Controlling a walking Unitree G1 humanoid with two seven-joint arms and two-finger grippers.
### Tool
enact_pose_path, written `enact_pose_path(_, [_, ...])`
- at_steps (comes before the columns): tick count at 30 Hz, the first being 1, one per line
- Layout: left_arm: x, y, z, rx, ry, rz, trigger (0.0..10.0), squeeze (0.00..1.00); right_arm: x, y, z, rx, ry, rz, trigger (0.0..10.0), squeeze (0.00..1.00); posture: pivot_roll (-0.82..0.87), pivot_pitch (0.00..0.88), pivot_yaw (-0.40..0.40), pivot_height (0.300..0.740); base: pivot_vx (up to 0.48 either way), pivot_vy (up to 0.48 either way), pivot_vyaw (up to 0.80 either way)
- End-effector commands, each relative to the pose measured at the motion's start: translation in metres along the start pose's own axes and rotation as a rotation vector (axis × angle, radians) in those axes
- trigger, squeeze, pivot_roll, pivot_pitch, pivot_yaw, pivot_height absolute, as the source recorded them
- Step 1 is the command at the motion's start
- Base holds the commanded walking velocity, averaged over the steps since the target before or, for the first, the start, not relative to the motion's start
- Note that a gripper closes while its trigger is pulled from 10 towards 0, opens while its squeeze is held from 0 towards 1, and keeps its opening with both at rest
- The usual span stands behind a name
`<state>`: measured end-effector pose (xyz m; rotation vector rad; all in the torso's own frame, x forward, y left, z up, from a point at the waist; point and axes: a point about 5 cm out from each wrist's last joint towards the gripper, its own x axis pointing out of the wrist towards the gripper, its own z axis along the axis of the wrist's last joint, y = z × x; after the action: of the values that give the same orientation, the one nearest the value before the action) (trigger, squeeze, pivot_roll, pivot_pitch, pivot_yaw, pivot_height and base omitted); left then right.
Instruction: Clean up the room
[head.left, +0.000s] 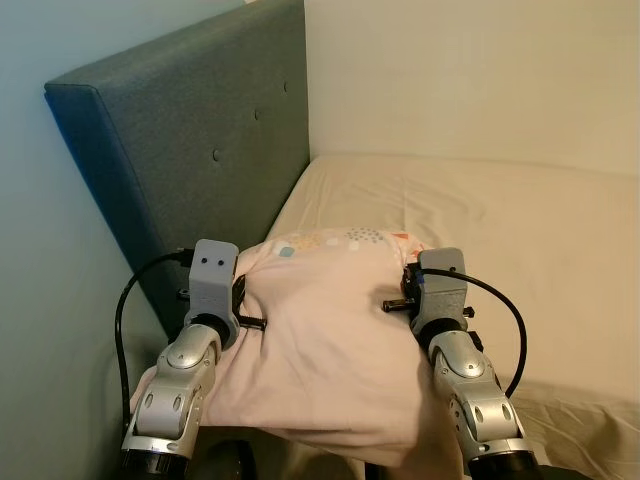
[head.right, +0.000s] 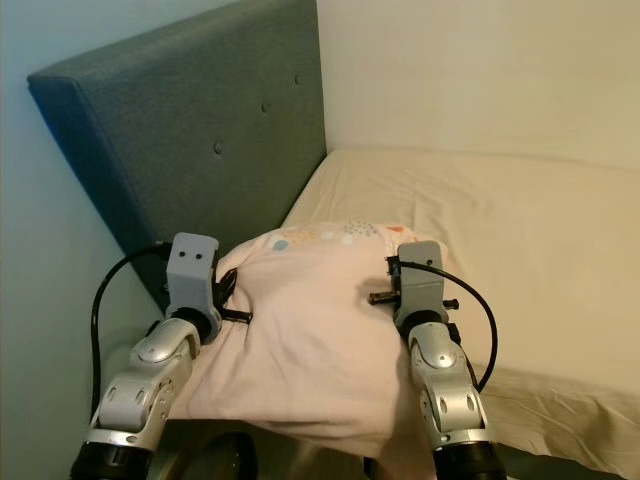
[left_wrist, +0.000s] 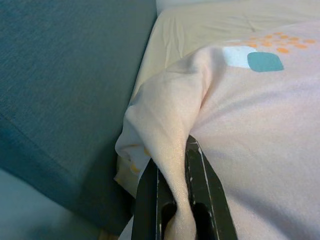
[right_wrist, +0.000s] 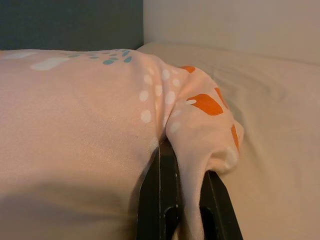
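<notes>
Holding the pale pink patterned fabric pillow (head.left: 320, 320) over the beige-sheeted bed (head.left: 520, 230), we pinch one side fold in the left hand (left_wrist: 172, 200) and another in the right hand (right_wrist: 182, 200). Placement beside the grey upholstered headboard (head.left: 190, 140) appears pending.

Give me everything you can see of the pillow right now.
The pillow is soft and plump, in a pale pink case printed with white, teal and orange spots. It is held flat between both arms over the near edge of the bed, close to the grey headboard. The left gripper pinches a fold of the case at one end; the right gripper pinches the other end. Its near edge sags.
</notes>
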<state>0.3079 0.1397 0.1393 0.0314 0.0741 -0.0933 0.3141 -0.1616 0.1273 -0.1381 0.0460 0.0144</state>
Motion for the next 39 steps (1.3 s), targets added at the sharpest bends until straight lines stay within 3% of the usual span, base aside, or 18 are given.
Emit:
enact_pose_path(1, [-0.001, 0.005, 0.003, 0.028, -0.022, 0.006, 10.0, 0.00, -0.001, -0.005, 0.012, 0.017, -0.066, -0.035, 10.0, 0.00, -0.07, 0.066, 0.028, 0.607, 0.000, 0.000, 0.00])
enact_pose_path(18, [-0.002, 0.011, -0.003, 0.003, 0.005, 0.040, 10.0, 0.00, 0.000, -0.006, 0.016, 0.010, -0.086, -0.038, 10.0, 0.00, -0.07, 0.071, 0.021, 0.592, 0.000, 0.000, 0.00])
enact_pose_path(30, [0.007, 0.023, -0.001, 0.054, -0.003, 0.068, 10.0, 0.00, 0.022, 0.001, 0.037, -0.042, -0.136, 0.010, 10.0, 0.00, -0.06, 0.146, -0.008, 0.577, 0.000, 0.000, 0.00])
enact_pose_path(32, [0.024, 0.034, 0.012, 0.114, -0.048, 0.064, 10.0, 0.00, 0.046, 0.003, 0.052, -0.061, -0.172, 0.026, 10.0, 0.00, -0.05, 0.201, -0.011, 0.577, 0.000, 0.000, 0.00])
enact_pose_path(33, [0.024, 0.034, 0.012, 0.114, -0.048, 0.064, 10.0, 0.00, 0.046, 0.003, 0.052, -0.061, -0.172, 0.026, 10.0, 0.00, -0.05, 0.201, -0.011, 0.577, 0.000, 0.000, 0.00])
enact_pose_path(35, [0.040, 0.044, 0.033, 0.165, -0.125, 0.052, 10.0, 0.00, 0.063, 0.004, 0.068, -0.062, -0.199, 0.035, 10.0, 0.00, -0.04, 0.225, -0.011, 0.577, 0.000, 0.000, 0.00])
enact_pose_path(39, [0.050, 0.052, 0.048, 0.189, -0.164, 0.057, 10.0, 0.00, 0.072, 0.004, 0.080, -0.063, -0.217, 0.035, 10.0, 0.00, -0.04, 0.238, -0.011, 0.577, 0.000, 0.000, 0.00])
